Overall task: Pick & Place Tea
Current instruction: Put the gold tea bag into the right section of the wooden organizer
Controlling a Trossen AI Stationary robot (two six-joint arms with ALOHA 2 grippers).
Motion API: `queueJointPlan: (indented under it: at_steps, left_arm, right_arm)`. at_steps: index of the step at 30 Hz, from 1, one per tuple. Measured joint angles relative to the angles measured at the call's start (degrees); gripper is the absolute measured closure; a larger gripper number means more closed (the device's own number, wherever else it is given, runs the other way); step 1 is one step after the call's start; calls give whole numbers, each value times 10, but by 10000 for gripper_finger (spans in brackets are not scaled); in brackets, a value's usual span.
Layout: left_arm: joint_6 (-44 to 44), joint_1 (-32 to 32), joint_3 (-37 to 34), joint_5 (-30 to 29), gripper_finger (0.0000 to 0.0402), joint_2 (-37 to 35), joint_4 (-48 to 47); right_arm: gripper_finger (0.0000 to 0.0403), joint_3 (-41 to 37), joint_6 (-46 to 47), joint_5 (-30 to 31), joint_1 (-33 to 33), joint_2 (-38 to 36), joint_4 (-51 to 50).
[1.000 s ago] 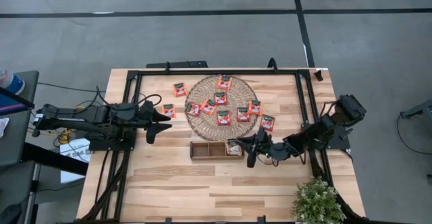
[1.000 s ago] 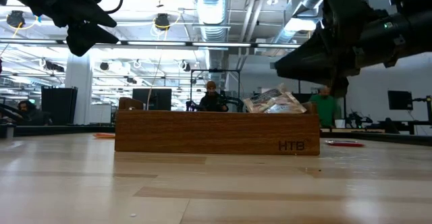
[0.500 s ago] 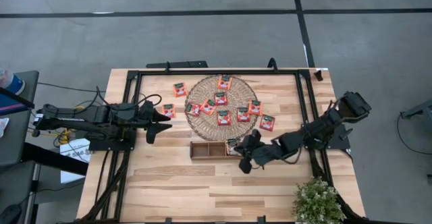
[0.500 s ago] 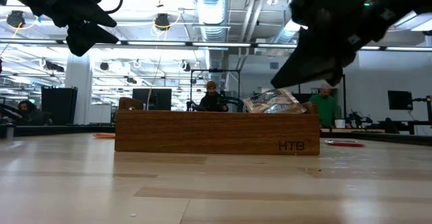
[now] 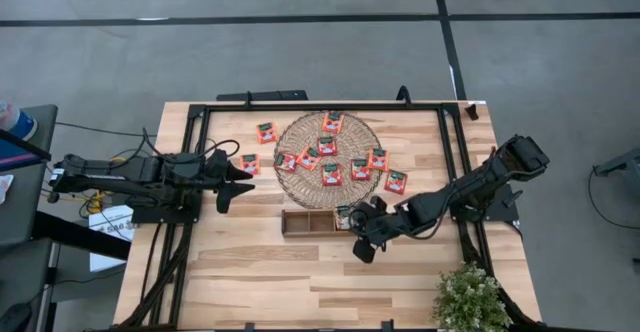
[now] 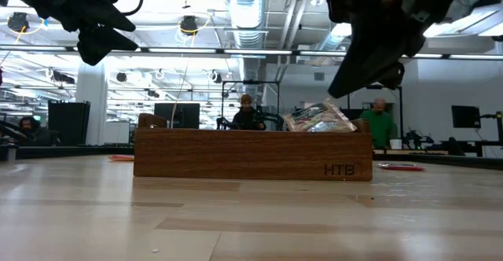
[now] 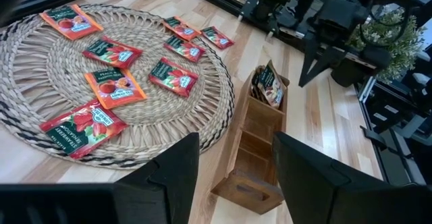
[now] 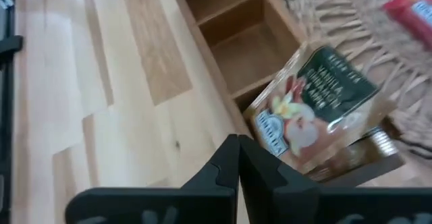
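Several red-orange tea sachets (image 5: 330,174) lie flat on the round woven mat (image 5: 300,140). Three more lie on the table beside it, two at its left and one (image 5: 397,182) at its right. A pale green-topped sachet (image 8: 317,106) stands tilted in the right end compartment of the wooden tray (image 5: 305,221) and sticks up over the tray's rim (image 6: 318,118). My right gripper (image 8: 237,140) is shut and empty, and hovers at the near side of the tray's right end (image 5: 360,242). My left gripper (image 7: 233,163) is open and waits in the air left of the mat (image 5: 236,180).
A potted plant (image 5: 470,297) stands at the table's near right corner. A black frame (image 5: 320,105) runs along the table's far edge and both sides. Bare wood lies near the tray. People (image 6: 246,112) show in the room beyond the table.
My right gripper has drawn back from the tray's right end toward the table's near edge. The green-topped sachet stays in the tray's end compartment.
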Motion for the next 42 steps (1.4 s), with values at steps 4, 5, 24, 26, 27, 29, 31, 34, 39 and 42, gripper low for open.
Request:
queueJointPlan:
  at_steps: [4,5,24,26,27,29,31,34,39,42]
  left_arm:
    - [0,0,0,0,223,0,0]
    - [0,0,0,0,223,0,0]
    - [0,0,0,-2,223,0,-13]
    - [0,0,0,-2,223,0,-13]
    - [0,0,0,-2,223,0,-13]
    - [0,0,0,-2,223,0,-14]
    - [0,0,0,-2,223,0,-15]
    - [1,0,0,-2,223,0,-15]
    - [2,0,0,-2,223,0,-16]
    - [2,0,0,-2,223,0,-17]
  right_arm:
    - [402,0,18,-7,-4,5,-2]
    - [403,0,22,-13,-7,5,1]
    - [403,81,19,-37,-36,89,-101]
    - [403,80,19,-28,-36,86,-107]
    - [403,80,19,-27,-37,84,-109]
    - [403,81,19,-27,-36,83,-109]
    - [403,81,19,-27,-36,83,-114]
    - [403,81,21,-27,-38,83,-114]
    - [403,81,30,-27,-42,88,-123]
    - [403,81,30,-29,-42,88,-123]
